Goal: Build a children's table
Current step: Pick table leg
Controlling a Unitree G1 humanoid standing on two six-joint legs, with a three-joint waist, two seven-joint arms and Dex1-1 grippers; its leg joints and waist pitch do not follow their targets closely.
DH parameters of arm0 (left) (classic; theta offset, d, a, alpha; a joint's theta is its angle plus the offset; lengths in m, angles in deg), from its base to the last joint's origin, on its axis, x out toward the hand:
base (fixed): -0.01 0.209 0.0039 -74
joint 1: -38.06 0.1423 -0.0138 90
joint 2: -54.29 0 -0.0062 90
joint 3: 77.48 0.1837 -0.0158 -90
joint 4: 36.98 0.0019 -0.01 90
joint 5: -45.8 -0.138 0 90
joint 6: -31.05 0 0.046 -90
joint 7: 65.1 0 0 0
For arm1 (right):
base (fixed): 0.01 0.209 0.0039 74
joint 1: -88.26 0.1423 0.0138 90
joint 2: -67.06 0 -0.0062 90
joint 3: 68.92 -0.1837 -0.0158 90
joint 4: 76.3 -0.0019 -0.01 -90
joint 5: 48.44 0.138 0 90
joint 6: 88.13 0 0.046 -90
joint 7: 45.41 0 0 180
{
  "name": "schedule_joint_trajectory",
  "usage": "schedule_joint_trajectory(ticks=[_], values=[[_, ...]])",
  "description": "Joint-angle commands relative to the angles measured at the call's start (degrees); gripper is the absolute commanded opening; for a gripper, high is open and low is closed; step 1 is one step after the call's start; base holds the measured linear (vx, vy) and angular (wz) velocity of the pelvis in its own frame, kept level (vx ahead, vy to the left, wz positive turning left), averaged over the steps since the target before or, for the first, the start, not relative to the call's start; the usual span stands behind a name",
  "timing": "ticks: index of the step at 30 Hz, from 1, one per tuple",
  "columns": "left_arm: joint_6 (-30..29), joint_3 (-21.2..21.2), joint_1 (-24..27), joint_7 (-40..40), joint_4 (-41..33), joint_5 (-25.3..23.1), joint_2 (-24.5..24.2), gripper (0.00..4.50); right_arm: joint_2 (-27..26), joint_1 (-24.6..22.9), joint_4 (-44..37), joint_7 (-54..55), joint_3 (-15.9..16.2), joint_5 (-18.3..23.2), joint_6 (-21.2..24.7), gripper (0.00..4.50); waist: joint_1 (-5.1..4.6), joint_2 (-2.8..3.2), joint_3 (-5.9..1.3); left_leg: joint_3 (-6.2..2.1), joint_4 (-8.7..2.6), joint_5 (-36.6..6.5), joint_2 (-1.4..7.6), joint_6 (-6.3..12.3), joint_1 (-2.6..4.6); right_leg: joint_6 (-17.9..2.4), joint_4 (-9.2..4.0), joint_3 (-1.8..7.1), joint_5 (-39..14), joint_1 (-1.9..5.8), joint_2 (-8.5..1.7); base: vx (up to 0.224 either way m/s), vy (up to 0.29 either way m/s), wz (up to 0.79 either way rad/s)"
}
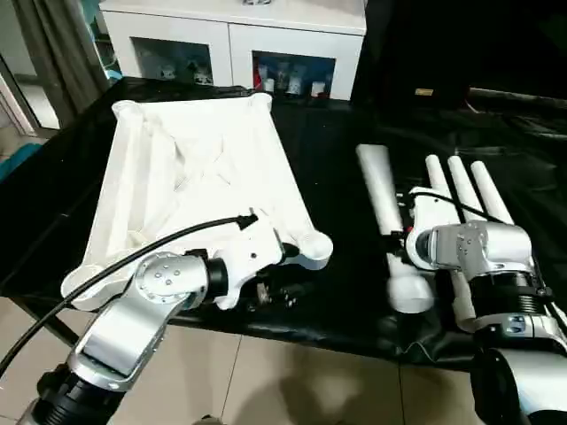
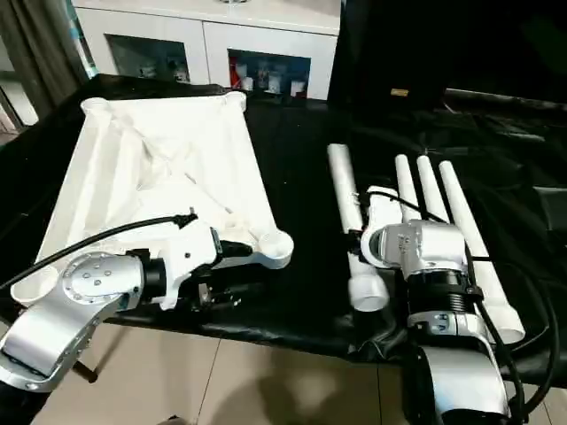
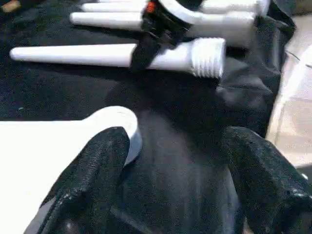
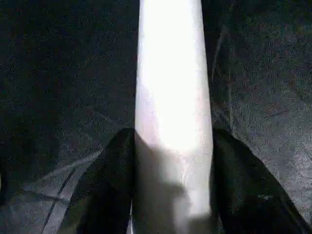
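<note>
The children's table top (image 1: 195, 168) lies upside down on the left, ribbed underside up, its near right corner socket (image 1: 314, 248) toward me. My left gripper (image 3: 178, 146) hovers low beside that socket (image 3: 117, 119), open, with only black cloth between its fingers. To the right lie several white legs. My right gripper (image 4: 173, 141) straddles the leftmost leg (image 1: 381, 190) near its thick threaded end (image 3: 209, 58), a black finger (image 4: 112, 170) pressed against each side of the leg (image 4: 170, 73). Three more legs (image 1: 461, 190) lie side by side just past it.
Everything rests on a black-draped table (image 1: 337, 159) whose front edge runs just under my forearms, with tiled floor (image 1: 292, 372) below. A white cabinet with glass doors (image 1: 235, 44) stands behind. A black cable (image 1: 133, 252) arcs over my left arm.
</note>
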Motion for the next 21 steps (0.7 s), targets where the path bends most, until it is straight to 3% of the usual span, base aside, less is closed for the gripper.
schedule_joint_trajectory(ticks=[1,5,6,7,10,12,15,17,19,21], values=[[-1.4,-2.2,-0.8,2.4,0.5,0.5,1.2,3.89,-0.3,-0.7,-1.2,0.5,-1.9,1.1,-2.2,1.86,0.26,-0.75,-3.77,-0.17,-3.69,-5.6,1.78,-0.98,0.15,-7.0,-4.2,3.34,-13.8,3.38,-3.91,0.0,0.0,0.0],[-5.6,-8.5,-5.6,9.9,4.6,3.2,7.3,4.11,-0.5,-2.3,-5.5,-4.0,-4.2,3.9,-9.2,1.82,0.61,-0.76,-3.8,0.03,-3.49,-6.8,1.71,-0.73,0.52,-6.9,-4.42,3.39,-13.9,3.17,-3.79,0.0,0.0,0.0],[-6.2,-10.7,-7.6,12.4,6.5,4.1,9.4,4.34,-0.4,-2.8,-7.2,-6.5,-5.0,5.6,-10.1,1.81,0.68,-1.07,-3.81,-0.14,-3.59,-6.8,1.83,-0.31,0.55,-6.9,-4.51,3.28,-14.1,3.22,-3.85,0.0,0.0,0.0],[-6.3,-10.9,-7.9,12.6,6.7,4.3,9.6,4.34,-0.4,-2.8,-7.4,-6.8,-5.1,5.8,-10.1,1.81,0.68,-1.17,-3.69,-0.07,-3.6,-6.8,1.62,-0.07,0.16,-6.7,-4.51,3.24,-14.2,3.5,-3.72,0.0,0.0,0.0],[-12.7,-22.0,-16.4,21.2,12.8,14.3,19.4,4.43,0.3,-4.9,-16.4,-18.7,-7.8,14.6,-10.0,1.81,1.24,-1.5,-4.01,-0.05,-3.3,-5.4,1.7,1.25,0.15,-7.4,-4.28,3.27,-11.3,3.82,-3.77,0.0,0.0,0.0],[-14.3,-24.1,-18.2,22.3,14.2,16.7,21.2,4.5,0.5,-5.9,-19.1,-21.7,-7.9,16.7,-10.0,1.81,1.83,-2.1,-3.97,-0.18,-3.25,-3.5,1.73,2.99,-0.31,-8.1,-4.11,3.08,-10.0,3.98,-3.98,0.0,0.0,0.0],[-16.3,-26.9,-24.7,22.5,19.4,21.6,25.6,4.5,2.0,-10.0,-28.2,-31.1,-7.9,24.8,-8.3,1.81,2.34,-2.68,-4.14,-0.07,-3.05,-2.7,1.77,4.34,0.09,-8.0,-4.19,3.13,-9.0,3.77,-3.86,0.0,0.0,0.0],[-15.7,-26.6,-25.8,21.9,20.0,21.9,26.4,4.5,2.6,-11.0,-29.4,-32.8,-7.4,25.9,-8.1,1.81,2.81,-2.63,-4.2,-0.27,-3.13,-1.2,2.14,5.42,0.18,-8.6,-4.06,3.06,-7.2,3.63,-4.04,0.0,0.0,0.0],[-15.2,-26.4,-27.8,21.6,21.1,23.0,28.4,4.5,3.6,-12.2,-31.1,-36.0,-6.4,27.3,-7.5,1.81,2.97,-3.27,-4.14,-0.2,-3.11,-1.0,2.14,5.27,0.21,-8.9,-4.1,2.98,-7.6,3.64,-4.09,0.0,0.0,0.0],[-16.8,-27.4,-29.4,22.1,21.3,25.4,30.6,4.5,4.6,-13.2,-32.6,-38.7,-5.5,28.0,-7.5,1.81,3.32,-3.24,-4.19,-0.24,-3.06,-1.3,2.25,4.81,0.24,-9.2,-4.13,3.01,-7.8,3.79,-4.34,0.0,0.0,0.0]])
